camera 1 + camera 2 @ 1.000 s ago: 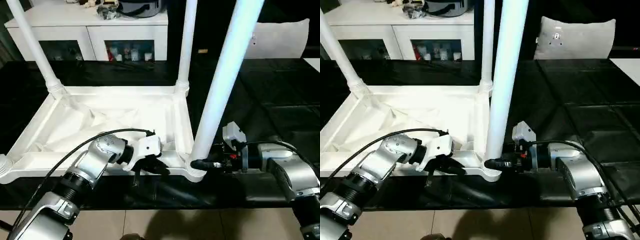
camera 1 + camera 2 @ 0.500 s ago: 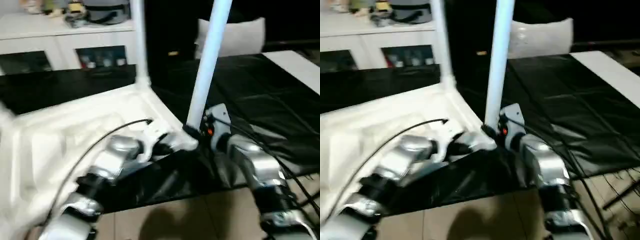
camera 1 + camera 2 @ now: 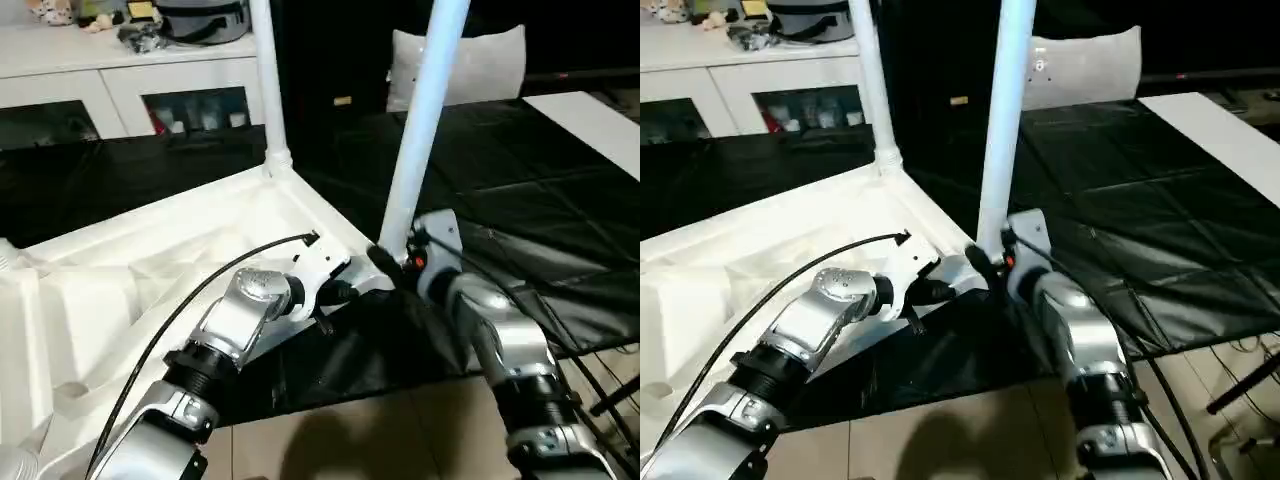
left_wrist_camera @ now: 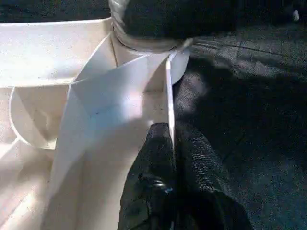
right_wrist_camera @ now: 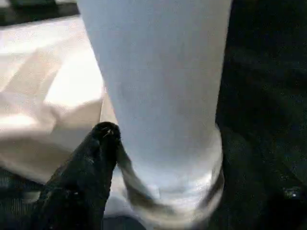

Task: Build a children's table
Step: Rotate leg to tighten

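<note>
- Fingers (image 4: pixel 156 163) of the left gripper (image 3: pixel 338 292) are clenching on the thin upright rim (image 4: pixel 169 91) of the upside-down tabletop (image 3: pixel 130 250), close to its near corner, in the middle of the head view.
- Right gripper (image 3: pixel 392 262) is sitting at the foot of the near leg (image 3: pixel 420 110), right of centre. It is opening its fingers at that leg.
- Compared with a second ago, the tabletop is no longer lying square to the front edge of the black-covered bench (image 3: pixel 520 200). It is now running at a slant toward the lower left, with the gripped corner pointing to the right. The whole view has also shifted, so part of this is the camera turning. The left gripper is keeping the rim grip it had then.
- Judging from this, the robot is repositioning the table after seating the near leg, probably to bring another corner into reach, so the build is well along but not finished.
- Near corner socket (image 5: pixel 192 196) is holding the near leg upright, and the far corner socket (image 3: pixel 275 165) is holding a second leg (image 3: pixel 262 80).
- Ribbed underside is lying open like a shallow tray with nothing loose visible in it. The left arm's black cable (image 3: pixel 200 290) is arching over it.
- White cabinet (image 3: pixel 110 85), upper left, is showing small items behind its glass doors, too small to name.
</note>
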